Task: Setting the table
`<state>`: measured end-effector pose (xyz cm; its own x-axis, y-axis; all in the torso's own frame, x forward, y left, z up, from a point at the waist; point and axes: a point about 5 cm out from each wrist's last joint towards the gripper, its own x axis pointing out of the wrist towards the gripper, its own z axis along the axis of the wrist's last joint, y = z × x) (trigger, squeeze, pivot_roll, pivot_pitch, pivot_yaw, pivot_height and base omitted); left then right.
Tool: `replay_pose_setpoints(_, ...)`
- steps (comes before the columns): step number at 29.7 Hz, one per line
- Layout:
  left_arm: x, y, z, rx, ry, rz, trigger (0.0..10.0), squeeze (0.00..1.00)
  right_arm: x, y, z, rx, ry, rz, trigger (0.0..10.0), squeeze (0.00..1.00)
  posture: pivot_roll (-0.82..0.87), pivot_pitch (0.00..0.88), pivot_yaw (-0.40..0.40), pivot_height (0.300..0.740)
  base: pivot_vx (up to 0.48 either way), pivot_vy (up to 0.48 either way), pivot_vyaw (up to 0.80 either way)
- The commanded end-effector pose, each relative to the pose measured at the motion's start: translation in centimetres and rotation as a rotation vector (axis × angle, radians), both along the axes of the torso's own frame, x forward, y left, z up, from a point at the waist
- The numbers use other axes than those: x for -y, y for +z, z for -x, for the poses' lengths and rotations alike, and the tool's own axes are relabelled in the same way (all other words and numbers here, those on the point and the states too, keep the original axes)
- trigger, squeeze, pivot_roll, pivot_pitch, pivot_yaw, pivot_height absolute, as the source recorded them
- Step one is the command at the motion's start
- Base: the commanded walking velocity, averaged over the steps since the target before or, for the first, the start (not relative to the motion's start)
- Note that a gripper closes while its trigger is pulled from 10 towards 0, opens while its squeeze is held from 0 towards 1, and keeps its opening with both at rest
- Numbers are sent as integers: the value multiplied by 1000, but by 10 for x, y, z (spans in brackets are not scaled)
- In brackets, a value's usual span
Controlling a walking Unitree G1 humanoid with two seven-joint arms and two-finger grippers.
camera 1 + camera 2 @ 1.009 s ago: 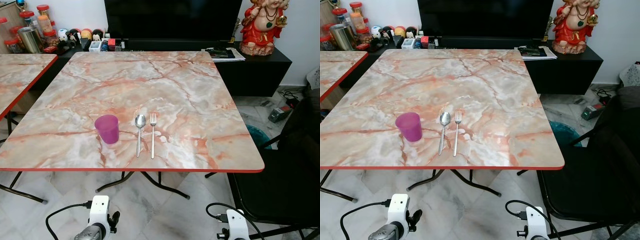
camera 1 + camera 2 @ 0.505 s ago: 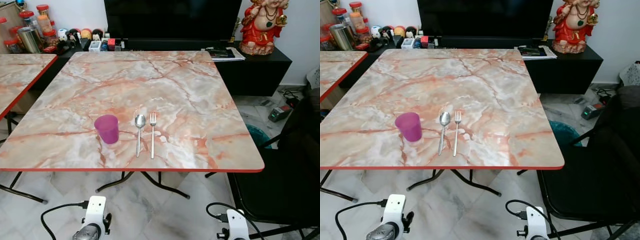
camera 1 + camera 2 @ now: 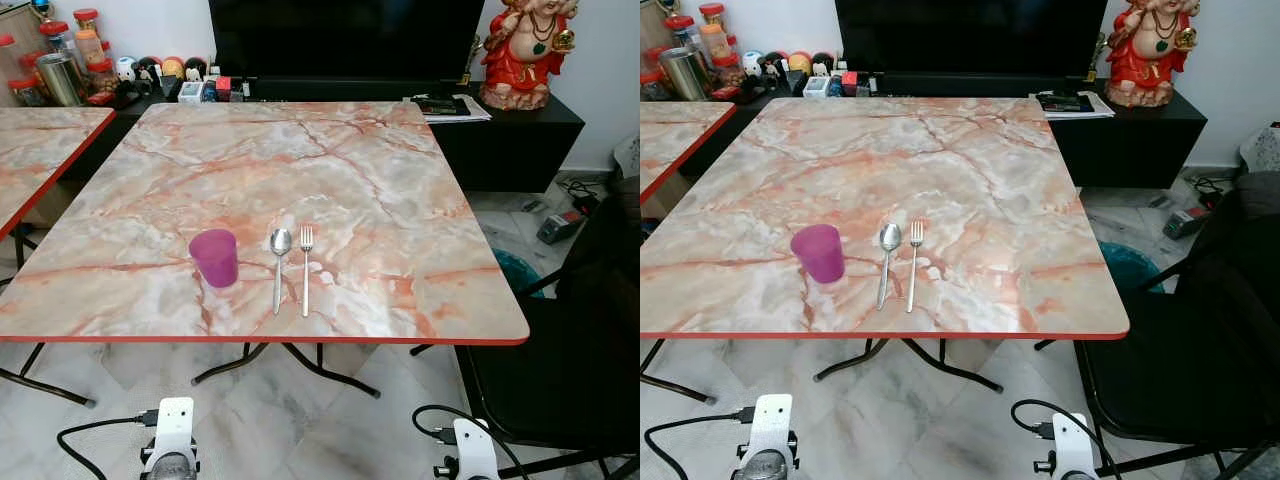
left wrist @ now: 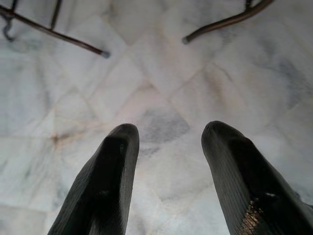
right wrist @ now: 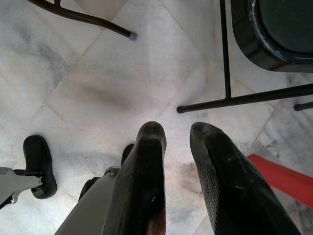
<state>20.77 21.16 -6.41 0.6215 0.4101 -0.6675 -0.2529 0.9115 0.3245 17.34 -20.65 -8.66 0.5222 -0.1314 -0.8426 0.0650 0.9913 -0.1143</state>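
A purple plastic cup stands upright near the front edge of the marble-patterned table. To its right lie a steel spoon and a steel fork, side by side with handles toward me. Both arms hang below the table edge, the left wrist and right wrist over the floor. My left gripper is open above bare marble tiles. My right gripper is open with a narrower gap, holding nothing.
A black chair stands at the table's right front corner. A second marble table is at the left. Behind are a black TV cabinet with jars, small items and a red statue. Table legs cross underneath.
My left arm has swung left over the floor, its cable trailing. The cup, spoon, fork and right arm have stayed put.
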Motion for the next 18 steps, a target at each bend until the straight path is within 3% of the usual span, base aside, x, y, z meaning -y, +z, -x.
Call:
replay_pose_setpoints(1,-23,3,6,19,53,-34,10000,0,-1,1,-2,9,-11,-2,10000,0,68,0,-2,740,0,0,0)
replay_pose_setpoints(2,-66,12,14,25,89,-77,10000,0,-1,1,-2,9,-11,-3,10000,0,68,0,-2,740,0,0,0)
replay_pose_setpoints(3,-97,22,20,31,111,-108,10000,0,-1,1,-2,9,-11,-3,10000,0,68,0,-2,740,0,0,0)
replay_pose_setpoints(4,-121,33,25,37,129,-133,10000,0,-1,1,-2,9,-10,-3,10000,0,72,0,-2,740,0,0,0)
replay_pose_setpoints(5,-132,39,26,39,138,-146,10000,0,-1,1,-3,9,-10,-4,10000,0,72,0,-2,740,0,0,0)
replay_pose_setpoints(9,-151,54,24,68,163,-212,10000,0,-1,1,-3,10,-12,-5,10000,0,72,0,0,740,0,0,0)
replay_pose_setpoints(12,-155,58,23,90,179,-221,10000,0,-1,1,-3,10,-13,-5,10000,0,72,0,0,740,0,0,0)
replay_pose_setpoints(18,-171,88,4,250,216,-286,10000,0,-1,1,-2,10,-11,-5,10000,0,72,0,-2,740,0,0,0)
